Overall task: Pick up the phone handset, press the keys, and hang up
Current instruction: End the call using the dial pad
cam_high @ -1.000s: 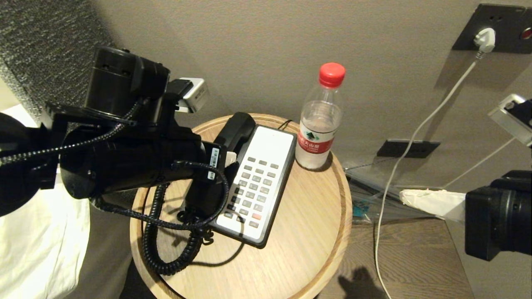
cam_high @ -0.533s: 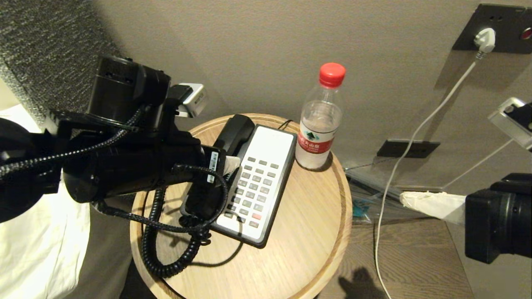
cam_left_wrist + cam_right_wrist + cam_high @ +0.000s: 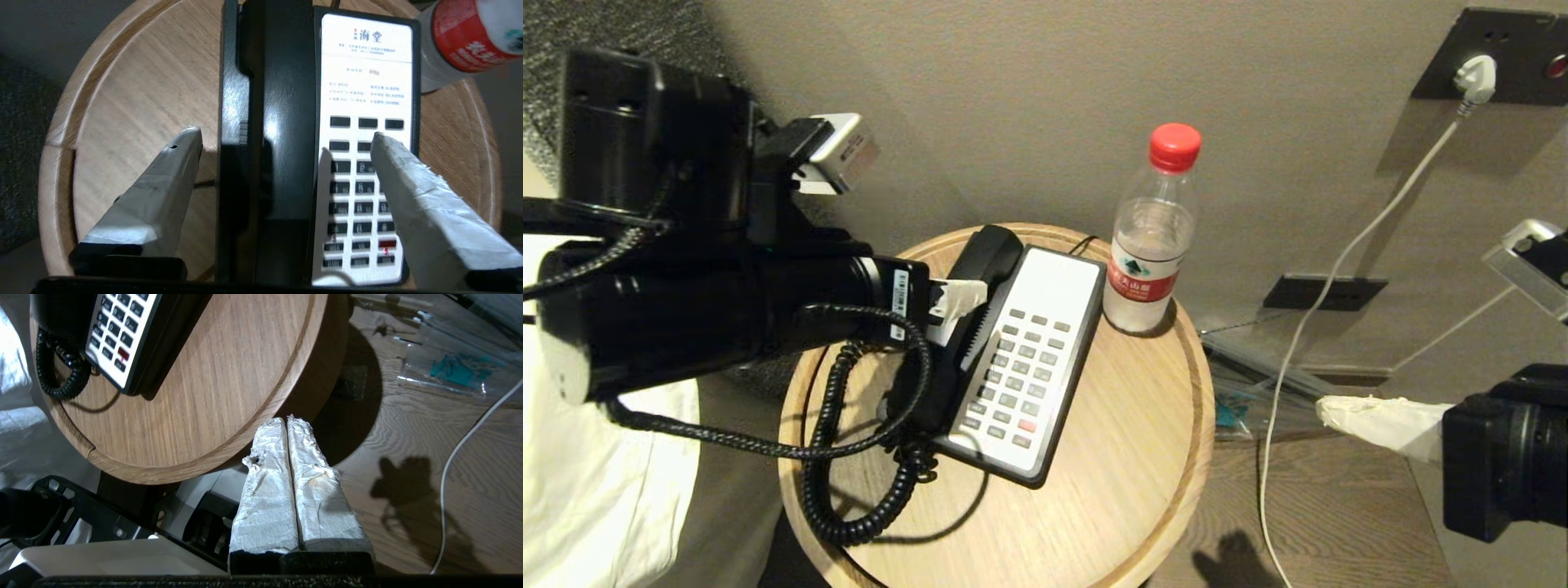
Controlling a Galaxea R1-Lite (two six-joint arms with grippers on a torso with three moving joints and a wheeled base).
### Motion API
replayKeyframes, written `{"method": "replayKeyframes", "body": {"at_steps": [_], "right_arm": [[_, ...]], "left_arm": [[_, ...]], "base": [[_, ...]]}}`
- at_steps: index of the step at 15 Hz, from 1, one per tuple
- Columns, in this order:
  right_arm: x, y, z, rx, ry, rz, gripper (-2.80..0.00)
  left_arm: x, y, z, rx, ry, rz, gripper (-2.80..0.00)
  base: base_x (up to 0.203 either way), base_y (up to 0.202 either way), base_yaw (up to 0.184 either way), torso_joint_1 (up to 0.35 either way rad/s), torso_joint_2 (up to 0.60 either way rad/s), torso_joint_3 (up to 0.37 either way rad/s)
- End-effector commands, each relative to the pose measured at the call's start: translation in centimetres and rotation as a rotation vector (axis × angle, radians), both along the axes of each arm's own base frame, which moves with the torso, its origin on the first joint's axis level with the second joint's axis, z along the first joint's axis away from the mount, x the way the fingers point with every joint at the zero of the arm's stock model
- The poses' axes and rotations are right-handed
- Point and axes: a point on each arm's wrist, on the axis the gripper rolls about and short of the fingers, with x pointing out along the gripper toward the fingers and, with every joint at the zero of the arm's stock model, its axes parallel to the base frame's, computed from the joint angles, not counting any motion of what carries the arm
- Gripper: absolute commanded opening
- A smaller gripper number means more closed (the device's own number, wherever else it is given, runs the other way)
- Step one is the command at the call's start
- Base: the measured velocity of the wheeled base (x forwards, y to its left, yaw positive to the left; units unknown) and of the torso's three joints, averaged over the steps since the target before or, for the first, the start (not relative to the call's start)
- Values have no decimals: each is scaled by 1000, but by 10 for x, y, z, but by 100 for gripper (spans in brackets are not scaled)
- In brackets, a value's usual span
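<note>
Under left claw (image 3: 286, 136), phone handset (image 3: 282, 122) cradled, fingers apart

Dim warm light, soft shadows

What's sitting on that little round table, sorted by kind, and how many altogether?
Phone base: 1
Phone handset, resting on the base: 1
Water bottle with red cap: 1
Total: 3

Phone handset (image 3: 968, 327) middle behind left arm
</note>
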Motion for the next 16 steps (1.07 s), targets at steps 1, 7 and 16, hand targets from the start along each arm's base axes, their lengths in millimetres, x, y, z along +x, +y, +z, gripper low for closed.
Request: {"method": "replayKeyframes", "body": {"at_steps": [1,7,16], "right_arm": [[0,1,-1,-5,4,-1,-280],[12,15,0,-22,19,3,-280],[39,92,-15,-104,100,136,-280]], "left_arm": [[-27,21,11,-41,-49,-1,-280],[-81,62,5,-236,-5,14,-280],[-155,120,-60,-592,155,43,-280]], "base": [[0,0,0,0,0,0],[0,0,0,0,0,0],[0,0,0,0,0,0]]}}
